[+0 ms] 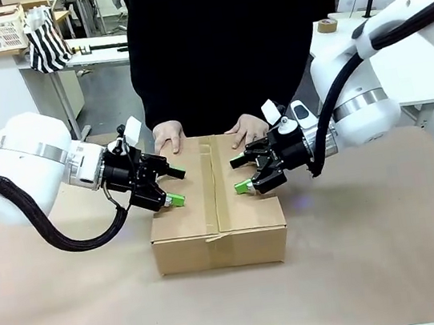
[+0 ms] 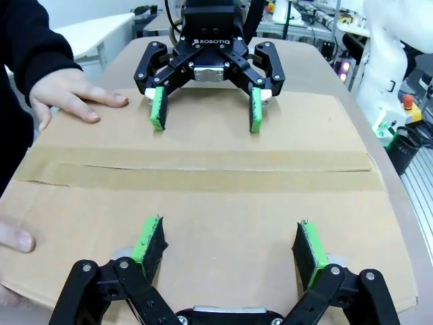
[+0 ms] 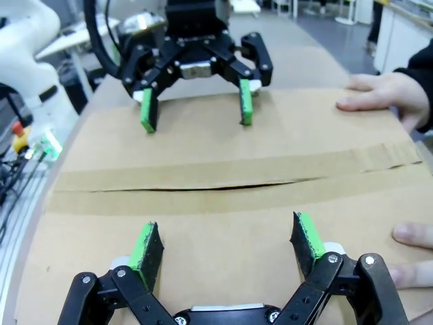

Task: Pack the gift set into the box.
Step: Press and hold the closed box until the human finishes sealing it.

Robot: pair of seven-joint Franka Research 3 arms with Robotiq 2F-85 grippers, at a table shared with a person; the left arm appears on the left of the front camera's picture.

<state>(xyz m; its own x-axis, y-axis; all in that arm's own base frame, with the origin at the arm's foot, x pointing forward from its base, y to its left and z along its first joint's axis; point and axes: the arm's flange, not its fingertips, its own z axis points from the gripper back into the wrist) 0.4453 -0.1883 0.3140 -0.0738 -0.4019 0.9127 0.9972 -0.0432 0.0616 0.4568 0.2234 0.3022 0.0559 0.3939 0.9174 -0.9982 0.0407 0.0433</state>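
The brown cardboard box (image 1: 220, 239) stands mid-table with its top flaps folded down and a tape strip along the seam (image 2: 203, 177); a thin gap shows at the seam (image 3: 203, 187). The gift set is out of view. My left gripper (image 1: 176, 184) (image 2: 229, 240) (image 3: 196, 108) hovers open over the left flap. Facing it across the seam, my right gripper (image 1: 240, 175) (image 3: 226, 244) (image 2: 206, 110) is open over the right flap, and neither holds anything. The person's hands (image 1: 169, 134) (image 1: 249, 128) rest flat on the box's far edge.
Brown paper covers the table (image 1: 391, 251), with free room on every side of the box. The person in black stands close behind the far edge. A tape roll (image 1: 328, 25) lies on a side table at the back right; a striped bag (image 1: 46, 42) hangs at the back left.
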